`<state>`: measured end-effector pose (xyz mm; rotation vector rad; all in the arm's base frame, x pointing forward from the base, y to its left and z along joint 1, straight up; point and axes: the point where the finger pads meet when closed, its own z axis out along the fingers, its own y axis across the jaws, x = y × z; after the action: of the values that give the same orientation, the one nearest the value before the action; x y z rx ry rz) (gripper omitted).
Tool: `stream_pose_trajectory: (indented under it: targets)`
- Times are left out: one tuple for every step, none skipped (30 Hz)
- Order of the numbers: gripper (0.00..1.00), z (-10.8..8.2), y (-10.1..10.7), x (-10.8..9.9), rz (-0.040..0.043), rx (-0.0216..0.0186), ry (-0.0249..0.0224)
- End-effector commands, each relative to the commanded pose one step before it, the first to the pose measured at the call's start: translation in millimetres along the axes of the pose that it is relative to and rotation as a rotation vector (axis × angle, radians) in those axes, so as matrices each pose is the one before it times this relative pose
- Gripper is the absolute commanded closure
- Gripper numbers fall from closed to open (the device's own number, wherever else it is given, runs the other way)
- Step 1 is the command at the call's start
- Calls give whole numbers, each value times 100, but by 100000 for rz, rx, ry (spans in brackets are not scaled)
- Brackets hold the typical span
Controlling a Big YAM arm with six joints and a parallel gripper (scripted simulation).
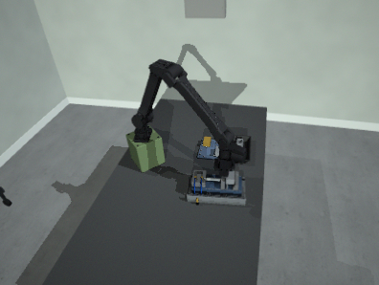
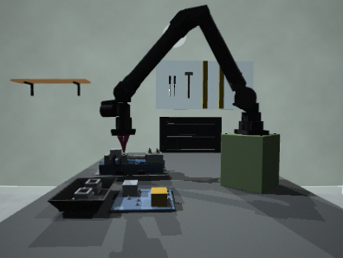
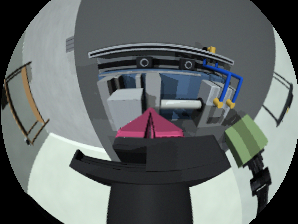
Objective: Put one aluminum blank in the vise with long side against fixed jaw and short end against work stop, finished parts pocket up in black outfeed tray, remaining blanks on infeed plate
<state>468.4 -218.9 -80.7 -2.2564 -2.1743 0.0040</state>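
- Over the dark blue machine vise, the black parallel gripper hangs tips-down with its red fingers pinched fully together. Nothing is in them.
- Looks done: two gray pocketed finished blocks sit in the black outfeed tray, and both seem pocket up.
- Also looks done: a plain gray aluminum block and a yellow brass block lie flat on the light blue pinned infeed plate. I can't tell from here whether either is riding on a pin.
- A plain gray aluminum blank is already between the vise jaws. In the wrist view it sits at about 10 o'clock from the fingertips.
- The blue hoses are at 2–3 o'clock in that view, so I take the fixed jaw to be on the 9 o'clock side. The blank sits toward that side.
- The short pale rod at about 3 o'clock from the fingertips is the jaw's push rod, not the work stop. The blank's contact with the stop can't be confirmed.
- Blank orientation: it looks flat, with the long axis seemingly running 12–6 in the wrist view, along the fixed jaw. That's a low-confidence read because the footprint looks near-square here.
- Left to do, by my read: nudge the blank with the closed tips hard against the fixed jaw and the stop, then verify it's seated.
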Motion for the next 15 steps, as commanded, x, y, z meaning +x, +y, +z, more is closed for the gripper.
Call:
stream_pose_trajectory:
  targets:
    - [100, 363, 693, 265, -1319, -724, -10]
    - [100, -53, 26, -11, 0, -93, -40]
    - [100, -67, 31, -13, 0, -120, -51]
    - [100, -66, 30, -13, 0, -119, -51]
    - [100, -57, 26, -11, 0, -102, -44]
    - [100, -49, 22, -9, 0, -87, -37]
    - [100, -42, 19, -8, 0, -74, -32]
    - [100, -35, 16, -7, 0, -63, -27]
    - [100, -30, 13, -6, 0, -53, -23]
    - [100, -26, 11, -5, 0, -45, -19]
    - [100, -22, 10, -4, 0, -39, -16]
    - [100, -18, 8, -3, 0, -33, -14]
    - [100, -16, 7, -3, 0, -28, -12]
    - [100, -13, 6, -2, 0, -24, -10]
    - [100, -11, 5, -2, 0, -20, -9]
